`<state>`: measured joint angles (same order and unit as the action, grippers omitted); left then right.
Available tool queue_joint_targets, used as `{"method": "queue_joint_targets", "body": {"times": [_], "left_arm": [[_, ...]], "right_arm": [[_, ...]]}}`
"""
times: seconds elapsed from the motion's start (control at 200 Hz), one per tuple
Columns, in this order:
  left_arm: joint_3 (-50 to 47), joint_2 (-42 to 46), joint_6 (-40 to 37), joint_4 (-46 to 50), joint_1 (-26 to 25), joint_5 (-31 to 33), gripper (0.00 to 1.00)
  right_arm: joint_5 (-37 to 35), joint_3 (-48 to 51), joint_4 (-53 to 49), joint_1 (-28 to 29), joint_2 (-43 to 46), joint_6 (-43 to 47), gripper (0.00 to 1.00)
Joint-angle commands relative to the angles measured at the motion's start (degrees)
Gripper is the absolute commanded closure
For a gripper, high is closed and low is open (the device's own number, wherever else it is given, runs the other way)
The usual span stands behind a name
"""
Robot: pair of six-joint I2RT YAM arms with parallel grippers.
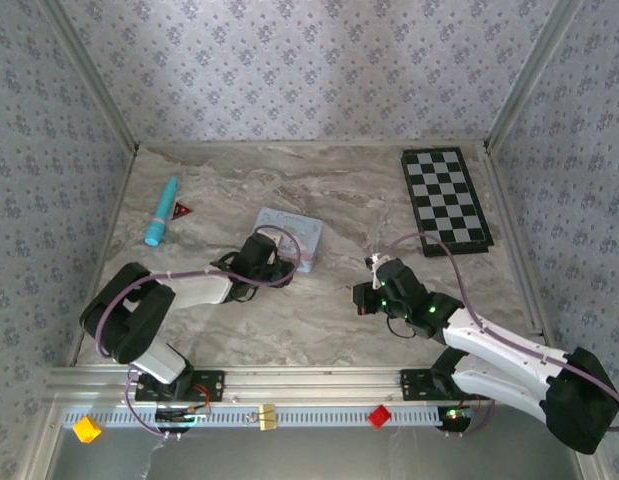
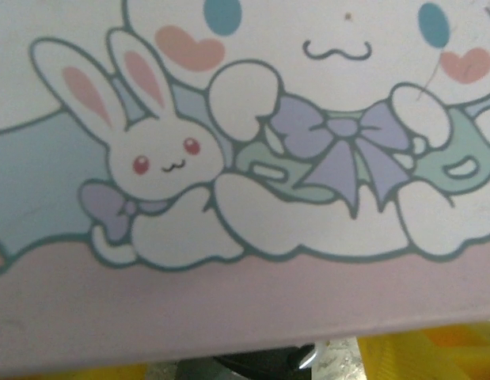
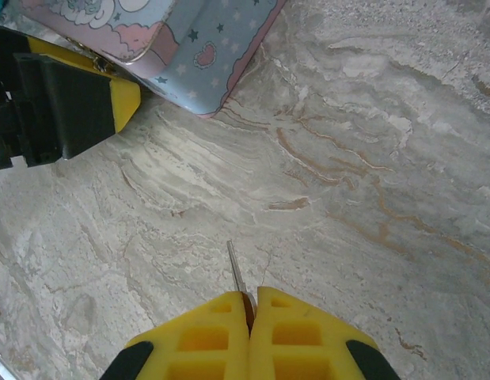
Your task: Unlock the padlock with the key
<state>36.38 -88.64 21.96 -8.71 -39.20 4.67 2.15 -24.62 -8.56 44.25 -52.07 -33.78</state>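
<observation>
risk, as we judged it: the thin key [image 3: 236, 267], pinched only at its end in the closed right gripper [image 3: 250, 305], could twist or slip on insertion. we could not locate the padlock. the right arm was held above open stone. the left gripper [image 1: 257, 252] sat at the tin, and we could not tell its grip.

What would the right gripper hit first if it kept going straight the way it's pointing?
Probably the bare marble tabletop: the right gripper, shut on the thin key, angles down at open stone. The cartoon tin sits left of that line, though depth is unclear.
</observation>
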Motion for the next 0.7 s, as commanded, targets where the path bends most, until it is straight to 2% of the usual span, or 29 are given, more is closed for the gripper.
{"method": "queue_joint_targets", "body": {"times": [0.0,0.2,0.37,0.565,0.695], "left_arm": [[1.06,-0.7,-0.38,-2.43,0.75,-1.93,0.36],[0.83,-1.03,0.35,-2.19,1.45,-2.95,0.43],[0.11,-0.34,-0.1,-1.05,1.54,-4.64,0.43],[-0.38,0.21,-2.25,-0.93,1.65,-11.52,0.47],[-1.27,0.91,-1.42,-1.55,1.84,-10.91,0.49]], "right_arm": [[-1.35,-0.43,-1.23,-0.22,1.25,0.34,1.0],[-1.01,-0.78,-1.45,-0.3,1.05,0.34,1.0],[-1.17,-0.78,-1.48,-0.3,1.32,0.21,1.0],[-1.18,-0.84,-1.83,-0.3,1.42,0.22,1.0],[-1.19,-0.78,-1.71,-0.29,1.4,0.12,1.0]]}}
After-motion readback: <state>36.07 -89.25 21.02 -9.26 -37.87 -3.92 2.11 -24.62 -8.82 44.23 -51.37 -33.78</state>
